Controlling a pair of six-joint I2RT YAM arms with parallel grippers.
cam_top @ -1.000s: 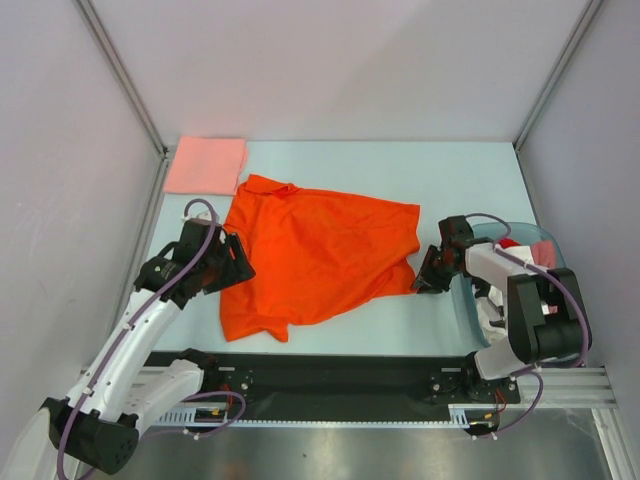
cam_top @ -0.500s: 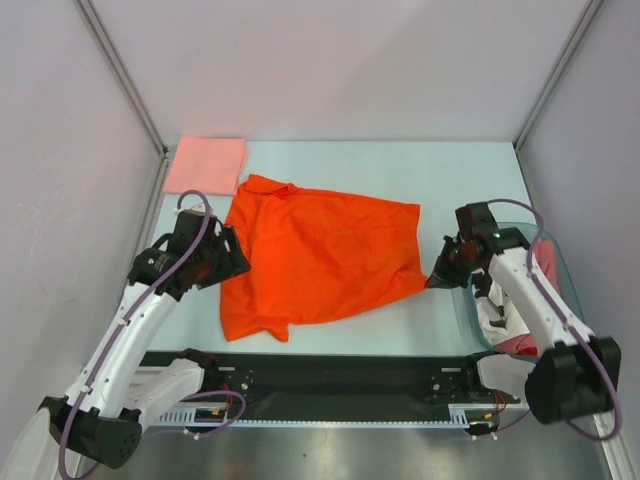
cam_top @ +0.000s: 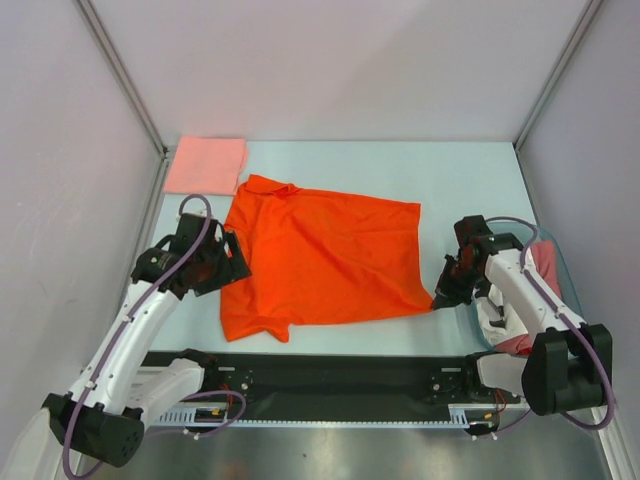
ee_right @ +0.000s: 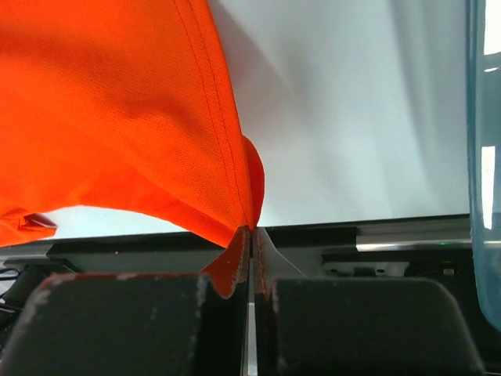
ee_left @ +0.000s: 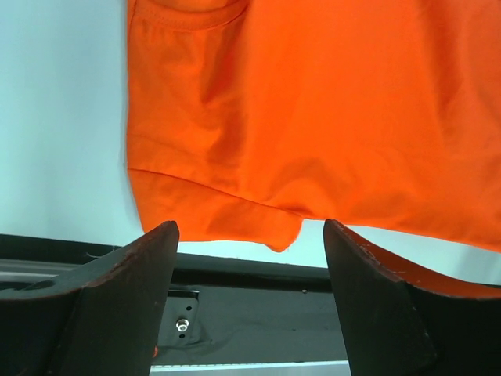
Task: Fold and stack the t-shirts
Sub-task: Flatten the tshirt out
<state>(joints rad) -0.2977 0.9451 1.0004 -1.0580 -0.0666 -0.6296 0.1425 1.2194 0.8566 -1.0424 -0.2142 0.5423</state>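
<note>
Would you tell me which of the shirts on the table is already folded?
The pink shirt at the far-left corner; the orange shirt lies spread open.

The t-shirt [cam_top: 320, 255] is plain bright orange, no print, hem stitching the same orange; the folded shirt [cam_top: 206, 165] in the upper left is soft salmon pink; the table [cam_top: 460, 175] is pale blue; the arms [cam_top: 135, 325] are white with black joints and purple cables [cam_top: 196, 199]; the left gripper [ee_left: 250, 235] is matte black; the right gripper [ee_right: 252, 235] is black too, scuffed grey in spots; the bin [ee_right: 487, 196] at the right edge is clear with a bluish tint, with red and white clothes [cam_top: 495, 320] in it; a black strip [cam_top: 330, 375] runs along the bottom; the walls [cam_top: 330, 70] are light grey
</note>
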